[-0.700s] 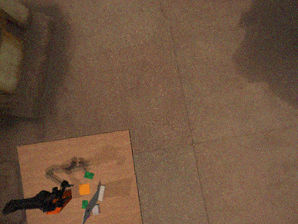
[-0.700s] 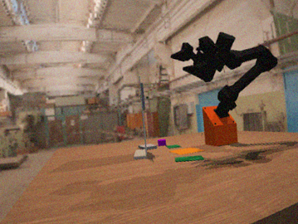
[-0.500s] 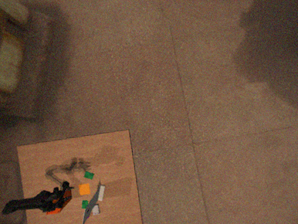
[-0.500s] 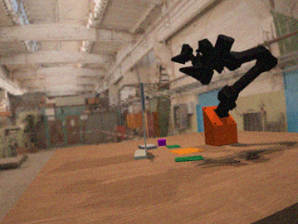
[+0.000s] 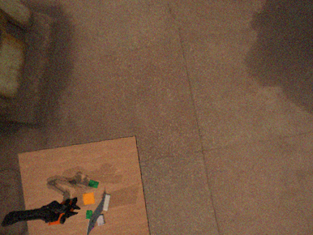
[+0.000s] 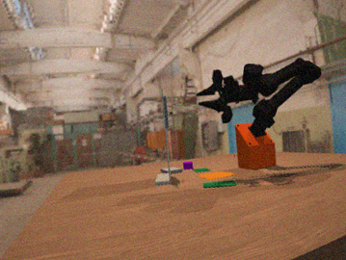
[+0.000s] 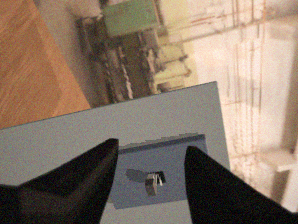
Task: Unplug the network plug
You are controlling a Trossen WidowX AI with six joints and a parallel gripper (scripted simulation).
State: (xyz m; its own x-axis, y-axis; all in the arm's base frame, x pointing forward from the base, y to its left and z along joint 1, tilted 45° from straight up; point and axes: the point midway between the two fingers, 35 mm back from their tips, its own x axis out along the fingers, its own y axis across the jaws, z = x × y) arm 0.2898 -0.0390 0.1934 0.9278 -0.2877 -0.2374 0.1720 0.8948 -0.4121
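The upright grey panel (image 5: 95,217) (image 6: 165,112) (image 7: 170,112) carries a blue socket block (image 7: 131,196). A small pale piece, seemingly the plug (image 7: 151,185), shows at the dark socket opening; its locking tab cannot be told apart. My gripper (image 5: 77,206) (image 6: 200,98) (image 7: 152,151) is partly open, with nothing between its fingers. It faces the panel and stands apart from it, with the socket seen between and beyond the fingertips. The marked square seems to be the flat orange patch (image 5: 88,198) (image 6: 216,175) on the table, in front of the panel.
Two flat green patches (image 5: 93,184) (image 5: 89,214) (image 6: 220,184) (image 6: 201,170) lie near the orange one. A small purple block (image 6: 188,165) is near the panel's foot. Pale feet (image 5: 106,202) (image 6: 163,179) hold up the panel. The arm's orange base (image 6: 256,152) stands behind the gripper.
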